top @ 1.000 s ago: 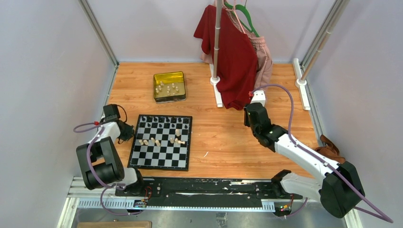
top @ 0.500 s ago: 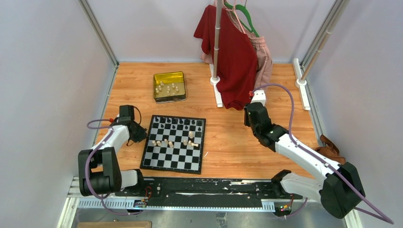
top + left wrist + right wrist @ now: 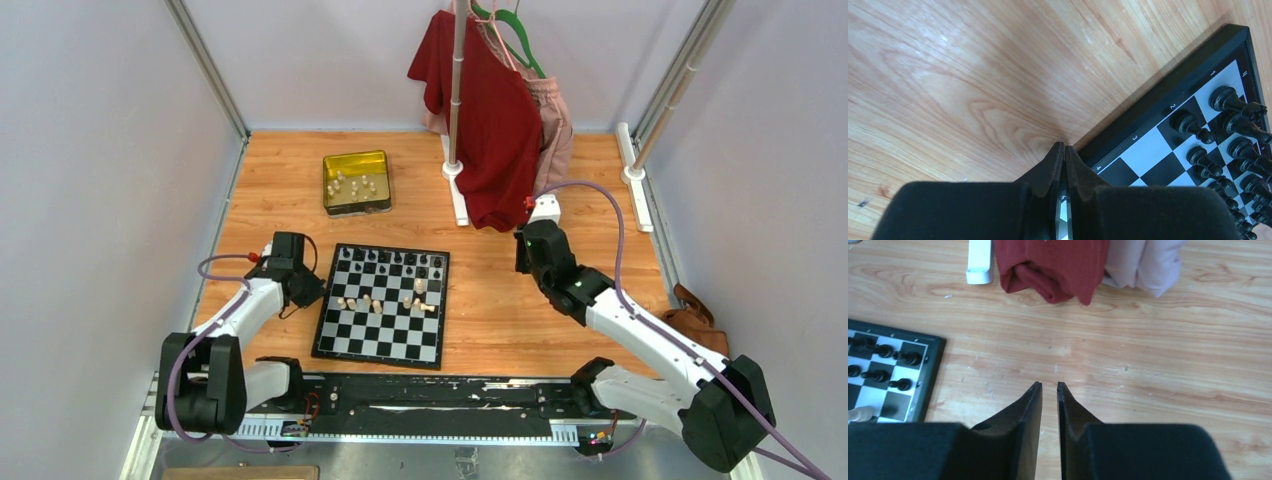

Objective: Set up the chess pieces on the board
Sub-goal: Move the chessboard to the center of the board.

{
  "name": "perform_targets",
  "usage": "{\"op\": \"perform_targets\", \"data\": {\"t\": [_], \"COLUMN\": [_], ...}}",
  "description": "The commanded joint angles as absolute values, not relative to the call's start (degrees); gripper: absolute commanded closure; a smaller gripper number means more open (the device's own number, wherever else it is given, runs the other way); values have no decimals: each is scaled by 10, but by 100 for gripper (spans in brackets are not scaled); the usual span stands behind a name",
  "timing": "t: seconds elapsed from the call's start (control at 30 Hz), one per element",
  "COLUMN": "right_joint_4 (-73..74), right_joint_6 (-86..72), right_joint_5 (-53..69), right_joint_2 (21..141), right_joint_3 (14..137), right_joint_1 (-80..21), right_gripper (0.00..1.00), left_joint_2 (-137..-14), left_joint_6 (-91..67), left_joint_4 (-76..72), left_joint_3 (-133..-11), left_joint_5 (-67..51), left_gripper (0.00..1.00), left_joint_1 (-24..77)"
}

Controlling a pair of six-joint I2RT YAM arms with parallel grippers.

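At the rim of the board [image 3: 375,340], left gripper [image 3: 1064,148] jaws push shut against its side, right gripper [image 3: 1049,385] jaws stand apart, empty; we must slide gently, keeping chess pieces [image 3: 419,288] upright.

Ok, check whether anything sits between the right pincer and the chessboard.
Nothing visible does. Between the right pincer and the chessboard lies only bare wooden table. The red shirt hangs farther back, off that line.
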State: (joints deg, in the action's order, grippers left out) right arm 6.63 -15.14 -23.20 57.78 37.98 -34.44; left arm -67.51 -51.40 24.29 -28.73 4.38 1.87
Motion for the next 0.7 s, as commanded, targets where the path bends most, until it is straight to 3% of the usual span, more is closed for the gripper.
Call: {"op": "perform_targets", "data": {"t": [0.0, 0.3, 0.67], "right_joint_4": [79, 17, -71], "right_joint_6": [-186, -248, -273], "right_joint_5": [-187, -140, -132], "right_joint_2": [574, 641, 723], "right_joint_3": [354, 319, 295], "right_joint_1": [-369, -413, -443], "right_gripper": [80, 94, 100], "left_joint_2": [-674, -664, -646], "left_joint_6": [-536, -565, -613], "left_joint_4": [257, 244, 239], "left_joint_3": [-253, -237, -224], "left_joint_5": [33, 36, 52], "left_gripper": [89, 90, 90], "left_joint_1": [52, 111, 189]}}
